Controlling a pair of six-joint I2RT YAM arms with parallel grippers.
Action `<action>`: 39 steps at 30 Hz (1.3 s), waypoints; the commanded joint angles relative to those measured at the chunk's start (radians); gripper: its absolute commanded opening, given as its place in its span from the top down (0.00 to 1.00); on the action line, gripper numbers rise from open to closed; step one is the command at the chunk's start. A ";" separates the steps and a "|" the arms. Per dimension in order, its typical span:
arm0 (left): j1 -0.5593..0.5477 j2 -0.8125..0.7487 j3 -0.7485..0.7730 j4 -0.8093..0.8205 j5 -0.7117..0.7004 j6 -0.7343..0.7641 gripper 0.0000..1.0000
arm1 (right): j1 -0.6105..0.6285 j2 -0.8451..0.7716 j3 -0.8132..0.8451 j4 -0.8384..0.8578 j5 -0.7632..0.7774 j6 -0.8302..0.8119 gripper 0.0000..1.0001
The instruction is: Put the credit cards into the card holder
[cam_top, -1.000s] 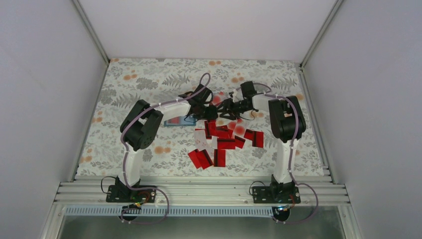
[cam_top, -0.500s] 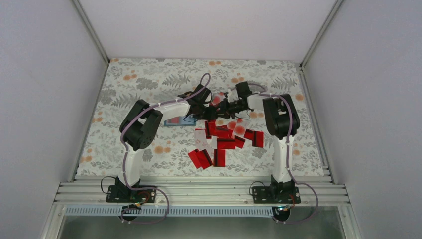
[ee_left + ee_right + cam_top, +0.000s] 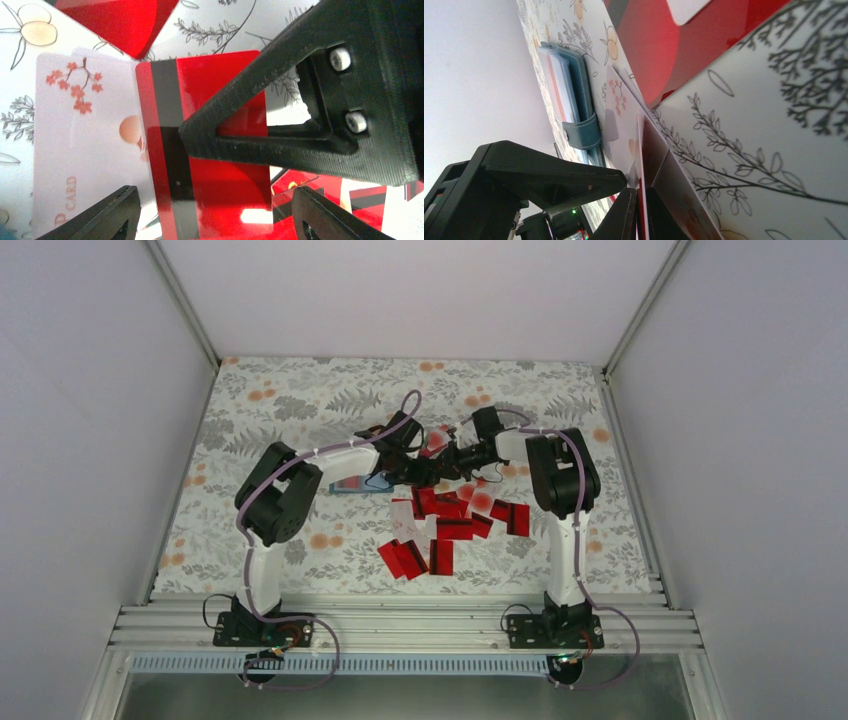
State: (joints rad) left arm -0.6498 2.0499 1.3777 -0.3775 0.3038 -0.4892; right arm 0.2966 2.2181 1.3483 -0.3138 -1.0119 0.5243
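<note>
**Surface** [image 3: 280, 410]: floral print, white walls on three sides.
**Credit cards** [image 3: 450, 525]: red heap at centre, with a few pale faces up.
**White card** [image 3: 85, 140]: lies partly under the red card [image 3: 210, 90].
**Card holder** [image 3: 352, 483]: teal pouch lying flat at 9 o'clock of the heap, with pale layers showing inside.
**Left tool** [image 3: 212, 202]: spread over the red card, with the other arm's finger across its view.
**Right tool** [image 3: 641, 215]: pressed together, pinching the red card's edge.
**Arms**: both bent inward, meeting at the heap's 12 o'clock.

Bright even light, glare on credit cards [image 3: 220, 200], soft close-ups
</note>
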 commanded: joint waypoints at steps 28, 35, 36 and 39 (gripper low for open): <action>0.296 -0.458 -0.135 -0.089 0.659 0.253 0.17 | 0.040 -0.272 0.071 -0.029 -0.336 -0.026 0.96; 0.333 -0.446 -0.133 -0.096 0.748 0.283 0.26 | 0.062 -0.293 0.101 -0.070 -0.397 -0.059 0.96; 0.335 -0.446 -0.137 -0.089 0.753 0.283 0.27 | 0.068 -0.295 0.107 -0.071 -0.401 -0.058 0.96; 0.341 -0.443 -0.149 -0.054 0.793 0.265 0.34 | 0.089 -0.296 0.132 -0.068 -0.408 -0.047 0.96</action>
State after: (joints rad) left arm -0.3161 1.6104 1.2442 -0.4866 1.0035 -0.2413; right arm 0.3515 1.9614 1.4322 -0.3626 -1.3720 0.4789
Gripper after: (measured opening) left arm 0.695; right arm 0.043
